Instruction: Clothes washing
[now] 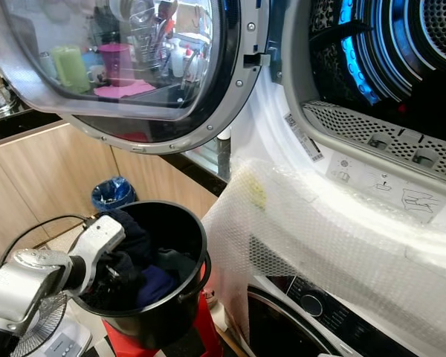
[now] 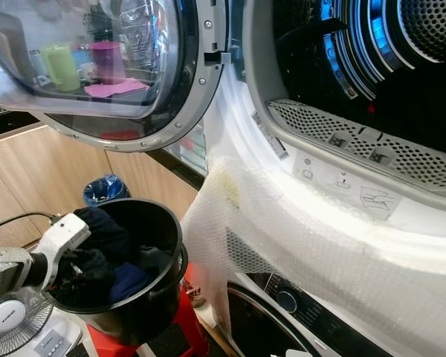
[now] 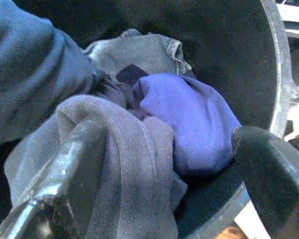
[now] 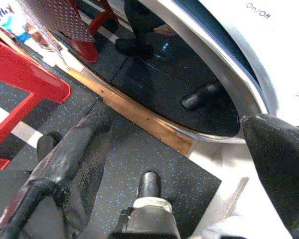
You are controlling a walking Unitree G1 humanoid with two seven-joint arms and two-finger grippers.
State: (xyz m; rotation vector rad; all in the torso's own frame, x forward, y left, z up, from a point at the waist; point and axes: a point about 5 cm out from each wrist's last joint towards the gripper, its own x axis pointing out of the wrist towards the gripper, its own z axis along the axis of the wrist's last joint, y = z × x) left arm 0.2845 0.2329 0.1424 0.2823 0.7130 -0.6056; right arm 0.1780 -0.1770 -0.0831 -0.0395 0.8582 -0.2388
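Reaching left gripper into black bucket on red stool below open drum, handy for transfer. Left wrist: fingers apart, grey garment draped over one, not clamped. Right wrist: right gripper open, empty, idle above floor.

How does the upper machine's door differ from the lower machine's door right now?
The upper door is swung wide open toward the robot's left, baring the drum; the lower door looks shut against its machine. The upper door is cut off by the view's edge, its clear glass showing kitchen items behind; the lower door is partly hidden behind bubble wrap. Both are round with metal rims.
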